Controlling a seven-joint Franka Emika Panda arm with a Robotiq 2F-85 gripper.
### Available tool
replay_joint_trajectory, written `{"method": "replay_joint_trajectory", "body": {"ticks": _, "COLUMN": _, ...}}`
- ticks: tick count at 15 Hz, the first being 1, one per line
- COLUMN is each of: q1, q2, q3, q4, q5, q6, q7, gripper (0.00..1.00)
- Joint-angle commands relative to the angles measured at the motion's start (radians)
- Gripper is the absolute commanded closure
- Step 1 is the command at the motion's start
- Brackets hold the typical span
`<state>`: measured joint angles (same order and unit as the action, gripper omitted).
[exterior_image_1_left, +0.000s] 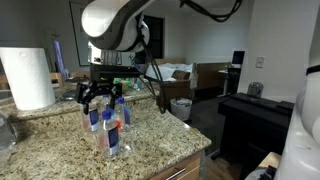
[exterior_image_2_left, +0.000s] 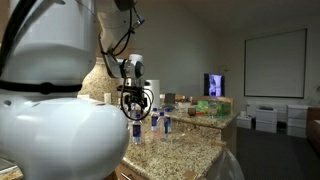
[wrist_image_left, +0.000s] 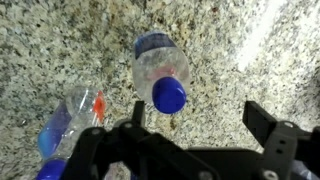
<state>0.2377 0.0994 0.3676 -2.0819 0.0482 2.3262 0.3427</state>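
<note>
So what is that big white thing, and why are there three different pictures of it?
The white machine is a robot arm with a black two-fingered gripper at its end. Two pictures come from cameras standing in the room, watching the arm from different places. The third comes from a camera on the wrist, looking down past the fingers. On the speckled stone counter are a few clear plastic bottles with blue caps, and a paper towel roll stands nearby. The gripper is open and holds nothing; it hovers above the bottles, with one blue-capped bottle just below it.
</note>
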Motion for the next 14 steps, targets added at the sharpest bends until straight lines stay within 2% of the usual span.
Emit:
{"method": "replay_joint_trajectory", "body": {"ticks": 1, "q1": 0.051, "q2": 0.103, "q3": -0.049, "q4": 0.139, "q5": -0.068, "q6": -0.149, "q7": 0.02, "gripper": 0.0}}
{"method": "replay_joint_trajectory", "body": {"ticks": 5, "q1": 0.09, "q2": 0.139, "q3": -0.087, "q4": 0.225, "q5": -0.097, "q6": -0.292, "q7": 0.034, "gripper": 0.0}}
{"method": "replay_joint_trajectory", "body": {"ticks": 8, "q1": 0.111, "q2": 0.15, "q3": -0.101, "q4": 0.257, "q5": -0.102, "q6": -0.324, "q7": 0.047, "gripper": 0.0}}
{"method": "replay_joint_trajectory", "body": {"ticks": 9, "q1": 0.116, "q2": 0.15, "q3": -0.104, "q4": 0.257, "q5": -0.102, "q6": -0.319, "q7": 0.054, "gripper": 0.06}}
{"method": "replay_joint_trajectory", "body": {"ticks": 10, "q1": 0.12, "q2": 0.153, "q3": -0.107, "q4": 0.257, "q5": -0.098, "q6": -0.317, "q7": 0.059, "gripper": 0.22}}
{"method": "replay_joint_trajectory", "body": {"ticks": 11, "q1": 0.123, "q2": 0.156, "q3": -0.109, "q4": 0.259, "q5": -0.095, "q6": -0.321, "q7": 0.067, "gripper": 0.33}}
{"method": "replay_joint_trajectory", "body": {"ticks": 14, "q1": 0.132, "q2": 0.167, "q3": -0.114, "q4": 0.267, "q5": -0.092, "q6": -0.361, "q7": 0.093, "gripper": 0.53}}
